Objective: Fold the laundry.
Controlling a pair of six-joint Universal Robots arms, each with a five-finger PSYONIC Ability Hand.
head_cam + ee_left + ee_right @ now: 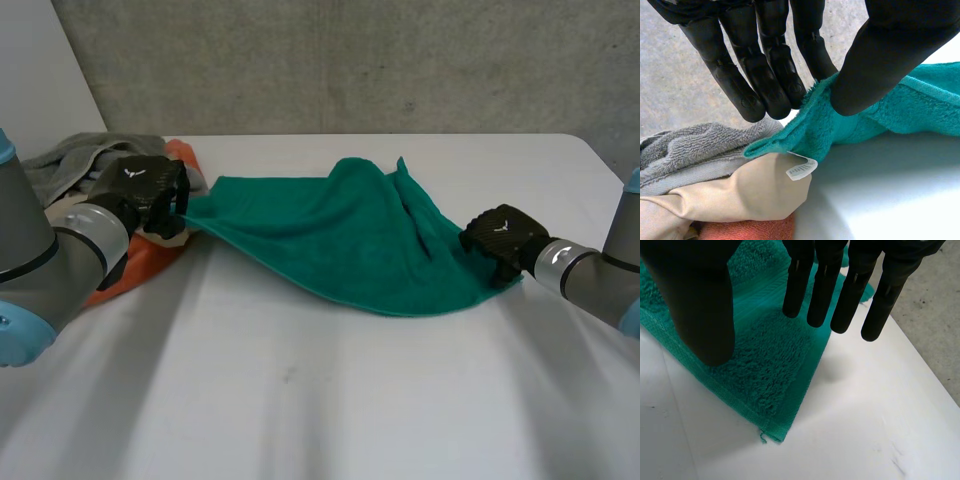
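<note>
left wrist view: left hand (875, 65) pinches green towel (920, 107) corner btw thumb & fingers by laundry pile (700, 155), right hand (705, 305) fingers straight, holding nothing, over opp corner on table (865, 415), prob to stretch it flat.

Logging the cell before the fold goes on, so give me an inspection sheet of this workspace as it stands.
Surface: white table, faint marks.
Job's things: teal terry towel lying rumpled mid-table; beside the left hand, a pile of grey towel, beige cloth and orange cloth.
Clutter: nothing seen.
Hands: left hand pinches a towel corner between thumb and fingers; right hand open, fingers straight above another corner.
Cables: nothing seen.
Surroundings: grey concrete wall behind the table.
</note>
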